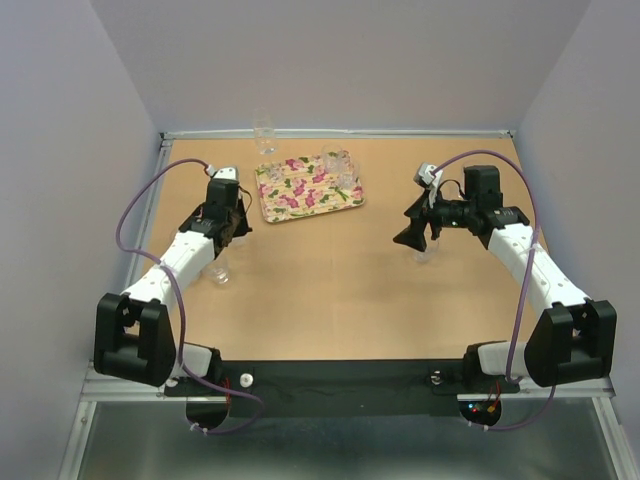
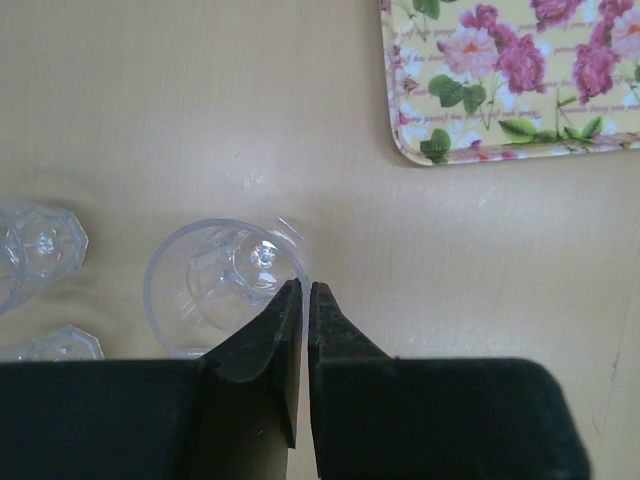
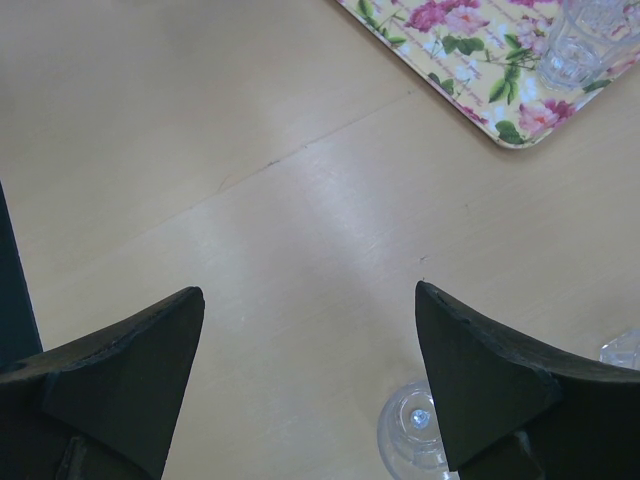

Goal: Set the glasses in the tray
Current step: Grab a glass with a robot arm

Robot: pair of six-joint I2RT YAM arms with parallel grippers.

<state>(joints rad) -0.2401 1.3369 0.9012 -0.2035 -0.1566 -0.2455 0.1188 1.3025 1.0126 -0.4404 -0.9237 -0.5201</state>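
The floral tray (image 1: 300, 192) lies at the back of the table, left of centre, with clear glasses (image 1: 343, 168) standing on its right end. My left gripper (image 1: 230, 226) is just left of the tray. In the left wrist view it (image 2: 305, 286) is shut on the rim of a clear glass (image 2: 215, 285), one finger inside the rim and one outside. The tray's corner (image 2: 500, 90) is ahead to the right. My right gripper (image 1: 416, 236) is open and empty. In its wrist view (image 3: 308, 292) a glass (image 3: 410, 435) stands on the table by the right finger.
Two more glasses (image 2: 45, 240) stand left of the held one, and one (image 1: 218, 272) stands beside the left forearm. A glass (image 1: 264, 135) stands by the back wall. Another glass (image 3: 625, 350) shows at the right wrist view's edge. Walls enclose the table on three sides.
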